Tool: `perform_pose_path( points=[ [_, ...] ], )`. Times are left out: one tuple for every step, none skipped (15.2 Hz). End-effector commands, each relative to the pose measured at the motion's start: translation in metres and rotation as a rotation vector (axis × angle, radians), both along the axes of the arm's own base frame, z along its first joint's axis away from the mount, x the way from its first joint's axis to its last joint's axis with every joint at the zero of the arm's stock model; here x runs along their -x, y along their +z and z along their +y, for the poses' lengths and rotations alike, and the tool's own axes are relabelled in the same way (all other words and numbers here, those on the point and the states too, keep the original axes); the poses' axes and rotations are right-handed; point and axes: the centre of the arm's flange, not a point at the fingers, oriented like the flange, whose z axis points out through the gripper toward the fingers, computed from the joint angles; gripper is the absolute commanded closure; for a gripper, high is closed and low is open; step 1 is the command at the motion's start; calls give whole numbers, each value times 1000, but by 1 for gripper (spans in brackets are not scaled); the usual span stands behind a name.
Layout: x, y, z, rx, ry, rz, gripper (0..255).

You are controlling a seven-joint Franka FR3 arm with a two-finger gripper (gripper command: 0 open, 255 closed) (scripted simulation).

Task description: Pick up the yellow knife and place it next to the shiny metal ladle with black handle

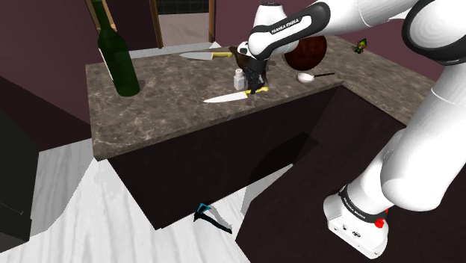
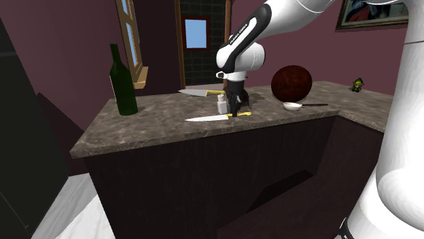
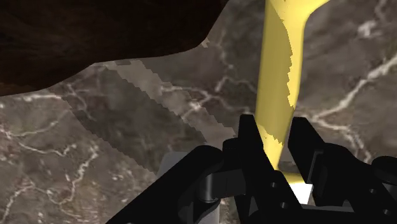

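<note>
Shaker (image 1: 239,78) stands just beside fingers (image 3: 251,137) clasping yellow knife (image 1: 231,96), ladle (image 1: 306,76) beyond

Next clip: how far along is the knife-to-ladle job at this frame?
Done: the approach; the gripper sits at the near yellow-handled knife. In hand: the grasp; the fingers clasp its handle on both sides, while the blade lies flat on the counter. Left: lifting it, carrying it to the ladle beside the dark red ball, and setting it down there.

Yellow-handled knife (image 1: 231,96) lies flat, apart from the white-bowled ladle (image 1: 307,77)
</note>
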Motion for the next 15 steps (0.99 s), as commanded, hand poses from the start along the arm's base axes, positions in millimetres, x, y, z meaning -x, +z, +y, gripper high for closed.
perform_pose_path(
  points=[
    [0, 0, 0, 0, 0, 1, 255],
    [0, 0, 0, 0, 0, 1, 255],
    [0, 0, 0, 0, 0, 1, 255],
    [0, 0, 0, 0, 0, 1, 255],
    [0, 0, 0, 0, 0, 1, 255],
    [0, 0, 0, 0, 0, 1, 255],
    [0, 0, 0, 0, 0, 1, 255],
    [0, 5, 0, 0, 0, 1, 255],
    [0, 10, 0, 0, 0, 1, 255],
    [0, 15, 0, 0, 0, 1, 255],
    [0, 21, 0, 0, 0, 1, 255],
    [0, 26, 0, 0, 0, 1, 255],
    [0, 31, 0, 0, 0, 1, 255],
    [0, 37, 0, 0, 0, 1, 255],
    [0, 42, 0, 0, 0, 1, 255]
  ],
)
